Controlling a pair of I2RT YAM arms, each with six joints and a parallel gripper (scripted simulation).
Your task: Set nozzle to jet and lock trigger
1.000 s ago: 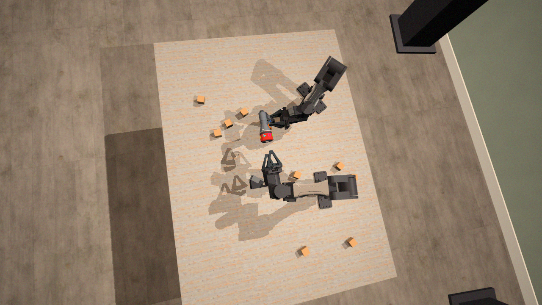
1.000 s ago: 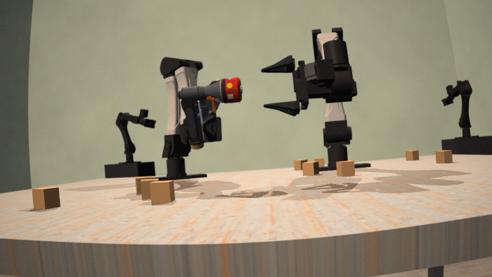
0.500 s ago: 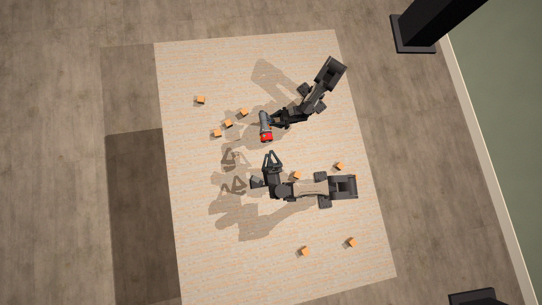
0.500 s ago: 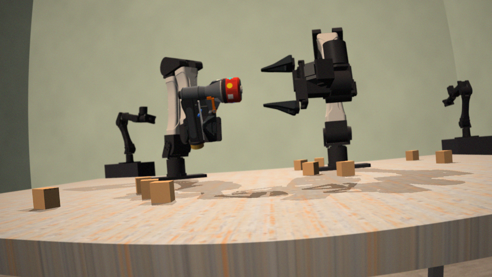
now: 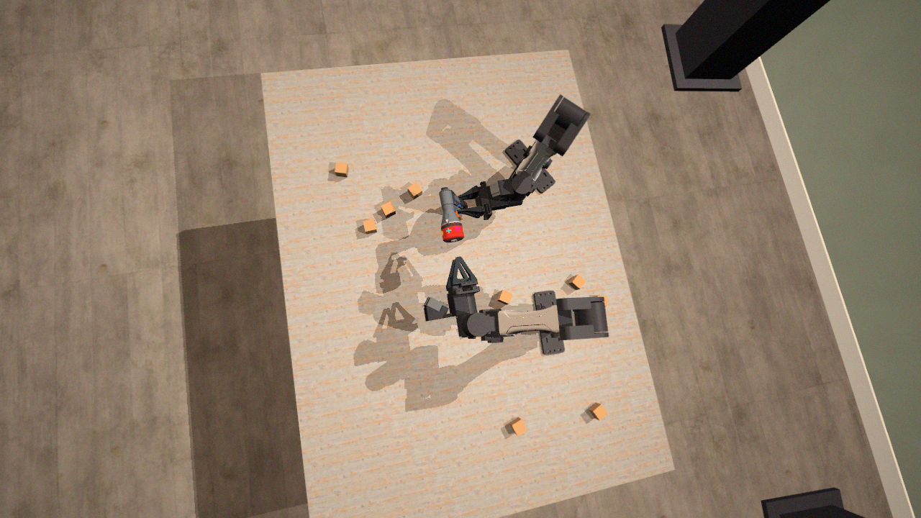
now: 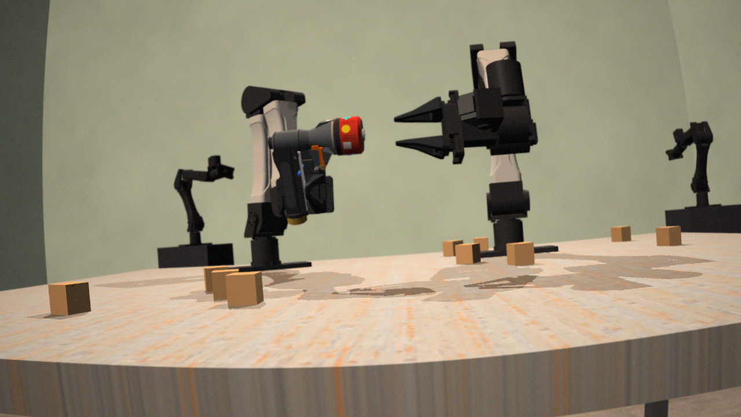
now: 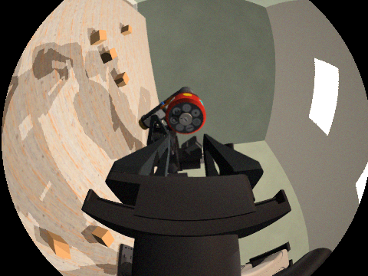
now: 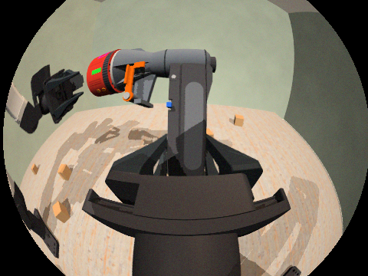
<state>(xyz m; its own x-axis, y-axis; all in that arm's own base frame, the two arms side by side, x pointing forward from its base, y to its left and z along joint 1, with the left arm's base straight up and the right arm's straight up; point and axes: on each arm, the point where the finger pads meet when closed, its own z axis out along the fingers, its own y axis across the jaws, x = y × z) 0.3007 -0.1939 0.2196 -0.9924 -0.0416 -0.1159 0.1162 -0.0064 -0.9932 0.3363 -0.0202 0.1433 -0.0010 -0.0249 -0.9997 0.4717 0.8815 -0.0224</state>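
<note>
1. Holding the hose nozzle point(image 5: 448, 201) point(image 6: 311, 138) point(image 7: 186, 89) point(image 8: 188, 57) above the worktop point(image 5: 347, 116) point(image 6: 362, 332) point(image 7: 84, 134) point(image 8: 245, 169), the right gripper point(image 5: 459, 202) point(image 6: 318, 193) point(image 7: 156, 111) point(image 8: 185, 138) has its jaws clenched on the handle.
2. The left gripper point(image 5: 459, 259) point(image 6: 396, 131) point(image 7: 186, 139) point(image 8: 78, 83) faces the spray ring point(image 5: 452, 236) point(image 6: 353, 136) point(image 7: 203, 115) point(image 8: 100, 80), apart from it; its jaws are partly parted and empty.
3. Ring turning looks finished; squeezing the trigger point(image 8: 142, 89) and locking it seems next. That calls for the left jaws to reach around the ring without nudging it.
4. Only the top view shows the cyan plus point(image 5: 448, 229) point(image 6: 345, 118) beside the white arrow point(image 5: 447, 221); whether it has clicked, I cannot tell.
5. The right wrist view, unlike the top view, clearly shows an orange lock lever point(image 6: 321, 157) point(image 8: 129, 78) apparently upright.
</note>
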